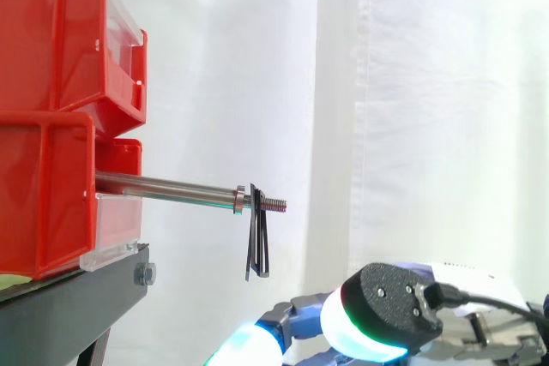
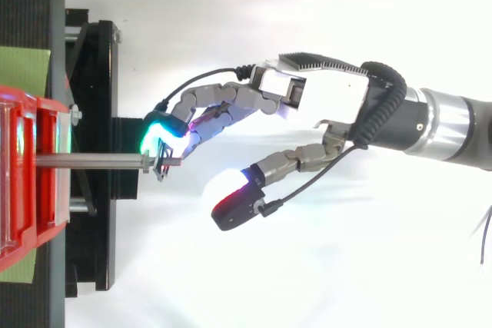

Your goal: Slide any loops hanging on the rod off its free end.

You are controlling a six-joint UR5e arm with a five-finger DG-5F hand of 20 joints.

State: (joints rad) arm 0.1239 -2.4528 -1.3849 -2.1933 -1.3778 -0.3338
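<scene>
A steel rod (image 1: 171, 186) sticks out level from the red bins to the right and ends in a threaded free tip. Thin black loops (image 1: 259, 237) hang from it just past a small nut, close to that tip. In the top view the loops (image 2: 163, 165) sit at the rod's (image 2: 92, 161) end. My hand (image 2: 323, 101) reaches in from the right, open, with the fingers gently bent and the thumb spread wide. Seen from above, one glowing fingertip lies beside the loops. From the side, the hand (image 1: 386, 310) hangs below the loops and apart from them.
Two stacked red bins (image 1: 51, 126) stand at the left on a black stand (image 1: 77, 297). A white curtain hangs behind. Open room lies to the right of the rod's tip and under it, where the hand is.
</scene>
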